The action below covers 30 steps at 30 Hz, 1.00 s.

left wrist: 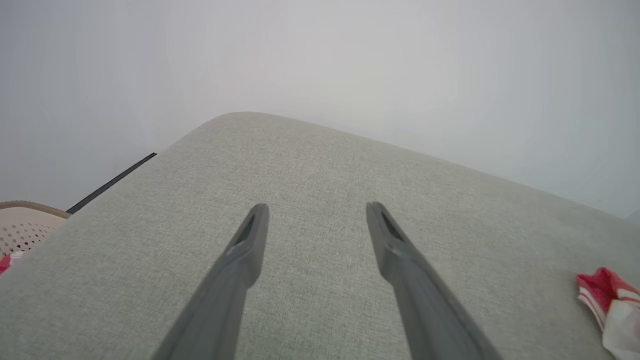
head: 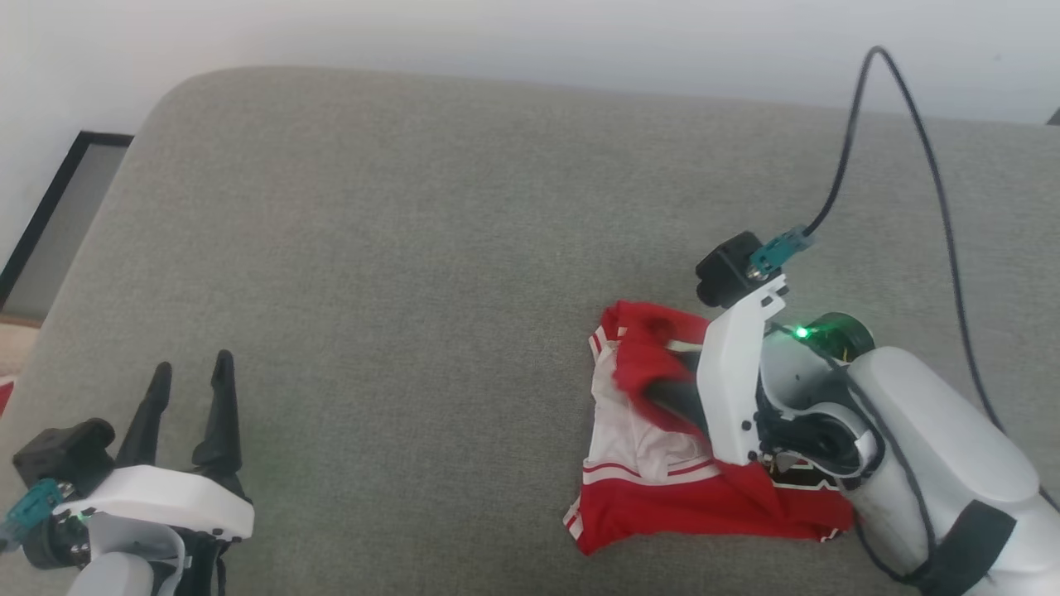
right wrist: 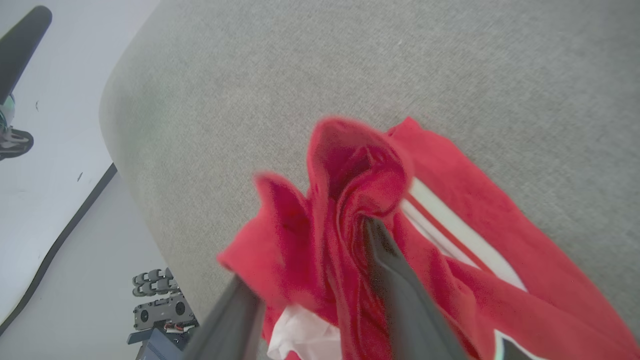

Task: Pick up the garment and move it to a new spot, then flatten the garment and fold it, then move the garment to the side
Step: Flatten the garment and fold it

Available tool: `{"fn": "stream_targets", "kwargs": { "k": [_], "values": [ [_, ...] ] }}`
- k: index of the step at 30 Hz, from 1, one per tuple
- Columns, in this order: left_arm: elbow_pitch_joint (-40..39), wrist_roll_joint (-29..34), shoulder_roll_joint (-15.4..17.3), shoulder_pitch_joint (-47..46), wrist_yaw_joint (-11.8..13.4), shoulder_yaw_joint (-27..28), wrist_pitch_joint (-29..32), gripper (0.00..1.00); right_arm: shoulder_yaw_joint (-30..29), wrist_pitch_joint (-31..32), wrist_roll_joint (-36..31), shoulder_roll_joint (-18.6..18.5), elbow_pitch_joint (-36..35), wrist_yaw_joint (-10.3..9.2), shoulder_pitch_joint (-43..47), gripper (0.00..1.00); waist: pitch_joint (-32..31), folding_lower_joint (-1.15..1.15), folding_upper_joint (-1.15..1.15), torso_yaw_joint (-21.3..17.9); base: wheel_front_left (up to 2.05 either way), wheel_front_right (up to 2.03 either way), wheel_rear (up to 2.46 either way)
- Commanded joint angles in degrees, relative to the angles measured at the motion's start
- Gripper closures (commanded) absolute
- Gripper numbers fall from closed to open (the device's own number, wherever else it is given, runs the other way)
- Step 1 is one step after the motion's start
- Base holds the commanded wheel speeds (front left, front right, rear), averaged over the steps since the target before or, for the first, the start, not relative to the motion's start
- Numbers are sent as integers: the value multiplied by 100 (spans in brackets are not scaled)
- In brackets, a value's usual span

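Observation:
The garment [head: 662, 497], red with white areas and striped trim, lies bunched on the grey cushion [head: 414, 248] at the right. My right gripper [head: 654, 389] reaches into its upper folds. In the right wrist view its two fingers stand apart, and blurred red cloth [right wrist: 450, 240] drapes between and over the right gripper [right wrist: 305, 255]. My left gripper [head: 192, 364] hovers open over bare cushion at the lower left, far from the shirt. Nothing is between the fingers of the left gripper [left wrist: 316, 207], and a corner of the garment [left wrist: 607, 295] shows at the right edge.
The cushion's rounded left edge drops off toward a black-framed panel [head: 50, 215]. A black cable [head: 911, 124] loops above my right wrist. A perforated beige basket [left wrist: 20, 225] sits beyond the left edge. Dark equipment [right wrist: 160, 300] stands on the floor below the cushion.

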Motion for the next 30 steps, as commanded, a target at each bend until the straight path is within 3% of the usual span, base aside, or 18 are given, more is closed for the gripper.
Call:
{"fn": "stream_targets", "kwargs": {
  "k": [1,7,15,30],
  "values": [
    [14,55,4,13,-25,47,-19,0,3,-96,64,-52,-14,2,-69,0,-58,0,0,-62,0,0,0],
    [15,79,57,139,-27,119,-20,0,-155,-388,190,-327,-244,2,78,0,-215,0,0,-272,0,0,0],
    [4,91,144,305,-22,169,-21,0,-814,-897,43,-739,-433,2,487,0,-436,0,0,-623,0,0,0],
    [14,75,330,569,-8,271,-22,0,-2101,-2765,-513,-1013,-243,2,1538,0,-720,0,0,-1270,0,0,0]
  ]
}}
